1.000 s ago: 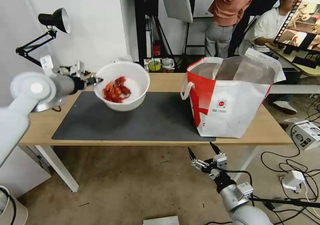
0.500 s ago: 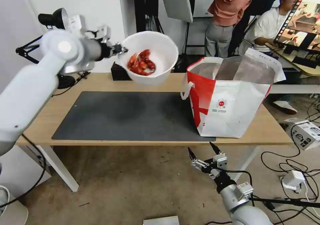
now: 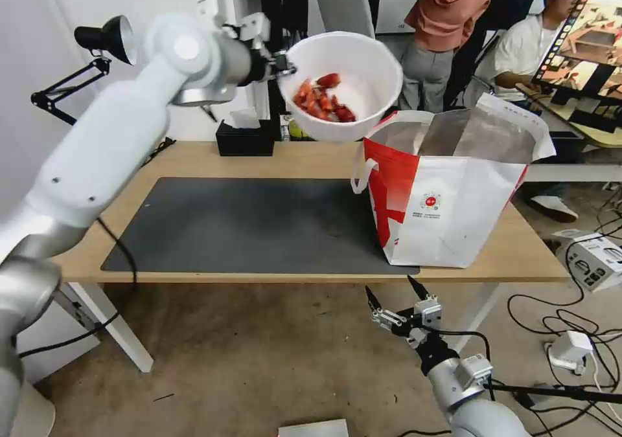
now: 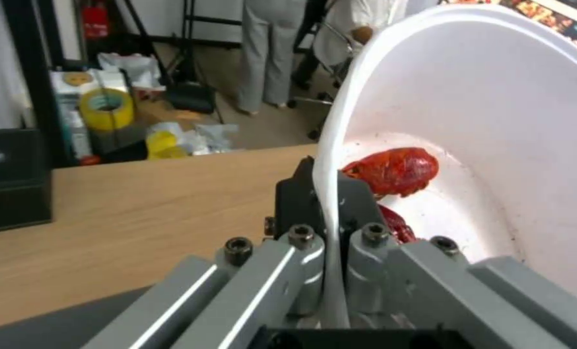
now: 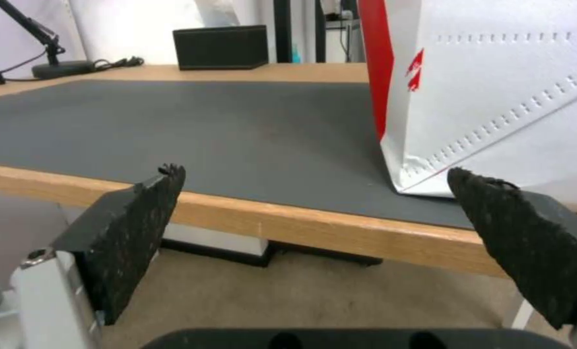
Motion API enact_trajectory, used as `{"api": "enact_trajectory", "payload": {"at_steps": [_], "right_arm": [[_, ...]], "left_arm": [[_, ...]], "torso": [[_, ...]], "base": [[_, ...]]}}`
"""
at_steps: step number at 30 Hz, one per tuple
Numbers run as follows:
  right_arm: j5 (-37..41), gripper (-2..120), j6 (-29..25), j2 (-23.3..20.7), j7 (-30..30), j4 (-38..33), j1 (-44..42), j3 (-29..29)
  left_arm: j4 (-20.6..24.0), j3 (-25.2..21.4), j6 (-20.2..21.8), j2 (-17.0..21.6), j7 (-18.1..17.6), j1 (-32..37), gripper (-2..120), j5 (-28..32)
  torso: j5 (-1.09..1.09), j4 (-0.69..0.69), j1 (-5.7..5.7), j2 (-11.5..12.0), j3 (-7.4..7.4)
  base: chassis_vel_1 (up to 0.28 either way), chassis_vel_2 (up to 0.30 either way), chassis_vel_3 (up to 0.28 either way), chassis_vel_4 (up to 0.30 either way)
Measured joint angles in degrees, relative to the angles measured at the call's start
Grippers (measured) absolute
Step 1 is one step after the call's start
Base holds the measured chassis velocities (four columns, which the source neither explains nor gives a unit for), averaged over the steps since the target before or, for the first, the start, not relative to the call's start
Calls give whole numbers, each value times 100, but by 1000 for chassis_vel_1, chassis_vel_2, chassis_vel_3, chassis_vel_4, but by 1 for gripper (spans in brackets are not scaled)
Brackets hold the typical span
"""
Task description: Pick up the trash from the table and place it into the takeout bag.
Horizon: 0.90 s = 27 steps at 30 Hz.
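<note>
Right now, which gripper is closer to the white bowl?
The left gripper: it is shut on the white bowl's rim, up beside the takeout bag. The right gripper hangs open, low before the table.

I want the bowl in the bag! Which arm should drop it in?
Left, probably. Its pincer grips the bowl rim, high beside the bag. The right pincer hangs open before the table.

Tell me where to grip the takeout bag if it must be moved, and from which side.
Judging by its pose, take the white loop handle hanging off the takeout bag on its mat-facing side, coming from the mat; the walls are broad and floppy.
</note>
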<state>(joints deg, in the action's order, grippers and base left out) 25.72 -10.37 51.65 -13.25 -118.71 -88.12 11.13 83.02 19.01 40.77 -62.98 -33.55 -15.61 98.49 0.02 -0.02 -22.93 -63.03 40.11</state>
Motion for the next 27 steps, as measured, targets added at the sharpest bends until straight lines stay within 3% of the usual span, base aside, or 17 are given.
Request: {"api": "enact_trajectory", "payload": {"at_steps": [14,27], "right_arm": [[0,100,0,0,0,0,0,0],[0,100,0,0,0,0,0,0]], "left_arm": [[-813,500,-127,-806,-211,-467,0,-28],[-1135,714,-399,-1325,-307,-498,0,-247]], "torso": [[-2,2,0,0,0],[-2,2,0,0,0]], "base": [[0,0,0,0],[0,0,0,0]]}}
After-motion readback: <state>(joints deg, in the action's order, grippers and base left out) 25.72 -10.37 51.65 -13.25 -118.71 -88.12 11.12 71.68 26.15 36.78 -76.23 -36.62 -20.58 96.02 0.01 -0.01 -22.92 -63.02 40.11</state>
